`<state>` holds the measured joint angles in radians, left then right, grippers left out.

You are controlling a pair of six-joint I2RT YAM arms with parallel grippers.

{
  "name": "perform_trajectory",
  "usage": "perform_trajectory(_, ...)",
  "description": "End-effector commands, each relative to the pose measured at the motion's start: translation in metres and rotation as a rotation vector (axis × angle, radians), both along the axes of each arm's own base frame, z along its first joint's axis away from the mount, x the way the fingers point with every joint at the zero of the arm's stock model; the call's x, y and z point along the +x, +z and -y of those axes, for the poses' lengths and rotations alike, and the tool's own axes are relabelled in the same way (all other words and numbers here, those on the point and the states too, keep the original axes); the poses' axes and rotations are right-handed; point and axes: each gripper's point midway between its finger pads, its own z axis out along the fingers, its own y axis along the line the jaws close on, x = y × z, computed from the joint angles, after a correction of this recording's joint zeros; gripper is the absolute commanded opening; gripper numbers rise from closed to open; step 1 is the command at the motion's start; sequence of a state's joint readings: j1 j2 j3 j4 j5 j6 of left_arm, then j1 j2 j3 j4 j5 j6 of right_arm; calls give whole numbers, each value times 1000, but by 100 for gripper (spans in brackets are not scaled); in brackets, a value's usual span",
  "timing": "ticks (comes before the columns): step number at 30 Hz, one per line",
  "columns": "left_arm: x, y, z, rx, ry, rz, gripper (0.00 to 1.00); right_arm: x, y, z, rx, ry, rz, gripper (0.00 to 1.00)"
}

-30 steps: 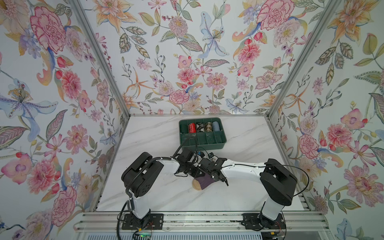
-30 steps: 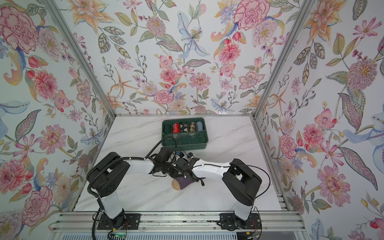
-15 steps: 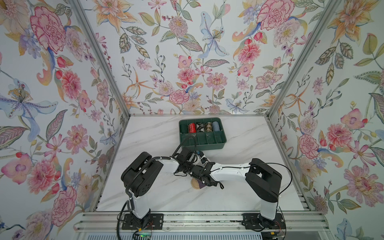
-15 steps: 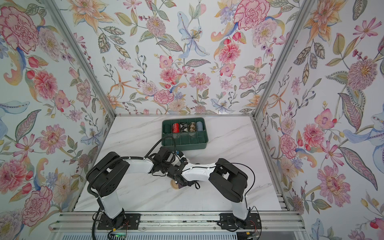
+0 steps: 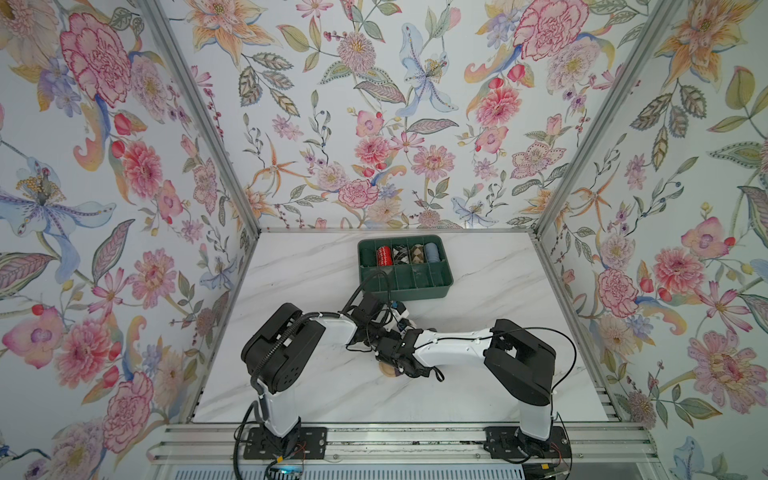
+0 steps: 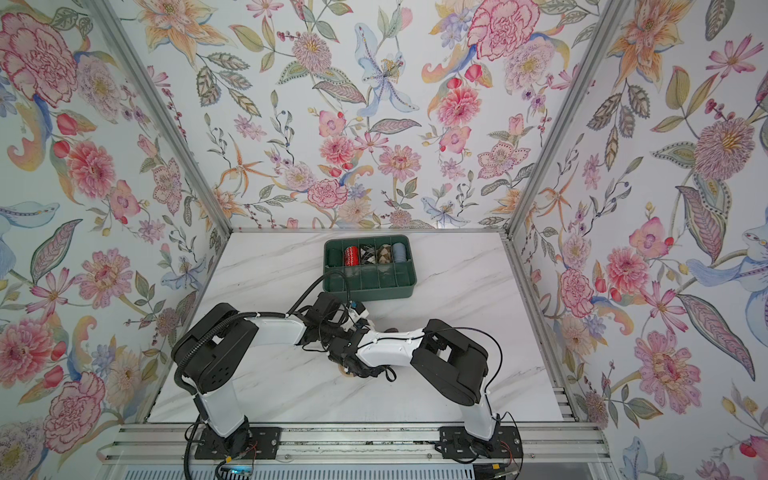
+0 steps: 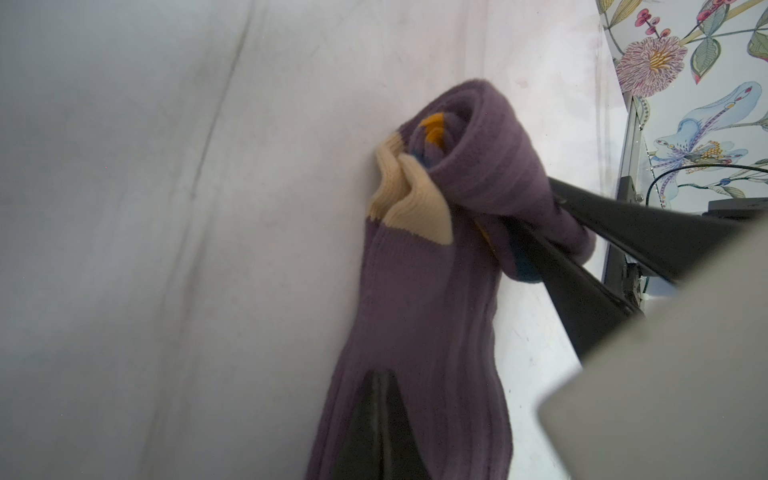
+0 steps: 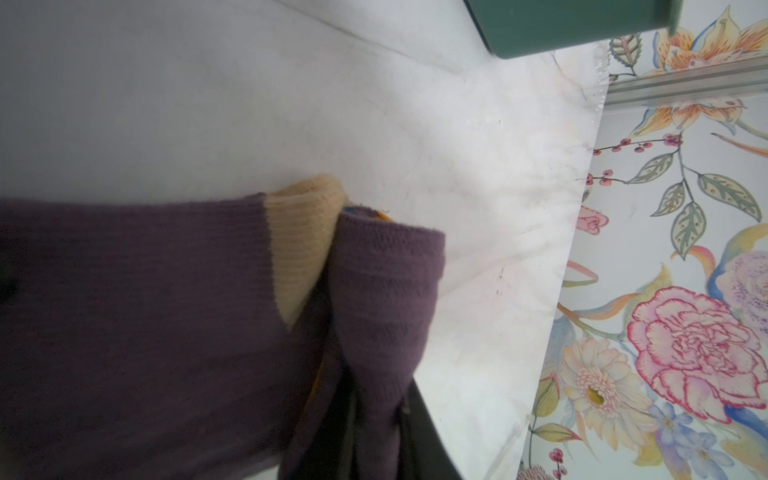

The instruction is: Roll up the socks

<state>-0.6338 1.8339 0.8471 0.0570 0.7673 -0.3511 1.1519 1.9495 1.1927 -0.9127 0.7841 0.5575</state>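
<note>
The socks (image 7: 415, 299) are dusty purple with tan patches and lie on the marble table. One end is rolled up and shows orange and navy stripes (image 7: 432, 133). My left gripper (image 7: 380, 376) is shut, its tips pressed onto the flat stretch of the socks. My right gripper (image 8: 374, 399) is opening around the rolled purple fold (image 8: 386, 291). Its black fingers (image 7: 582, 266) also show in the left wrist view, around the roll. In both top views the two wrists meet at mid-table and hide the socks, except for a tan bit (image 5: 388, 371) (image 6: 347, 371).
A green divided tray (image 5: 415, 293) (image 6: 374, 291) stands behind the grippers and holds a red patterned roll (image 5: 384, 255), a light-blue roll (image 5: 431, 251) and others. Its corner (image 8: 561, 25) shows in the right wrist view. Flowered walls enclose the table on three sides.
My right gripper has moved left and towards the front edge over the socks, covering the purple part that showed before. The left arm has stayed in place.
</note>
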Motion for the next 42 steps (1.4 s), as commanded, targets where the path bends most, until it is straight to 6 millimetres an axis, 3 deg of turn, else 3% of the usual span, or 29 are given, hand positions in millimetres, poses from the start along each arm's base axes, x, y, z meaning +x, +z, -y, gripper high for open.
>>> perform_trajectory(1, 6, -8, -5, 43, 18, -1, 0, -15, -11, -16, -37, 74, -57, 17)
perform_trajectory(16, 8, -9, -4, 40, 12, -1, 0, -20, -8, -37, 24, 120, -80, 20)
perform_trajectory(27, 18, -5, -1, 38, 11, 18, 0, -33, -20, -61, 134, 186, -153, 22)
perform_trajectory(42, 25, -4, 4, 36, 4, 23, 0, -49, -32, -78, 294, 235, -252, 24)
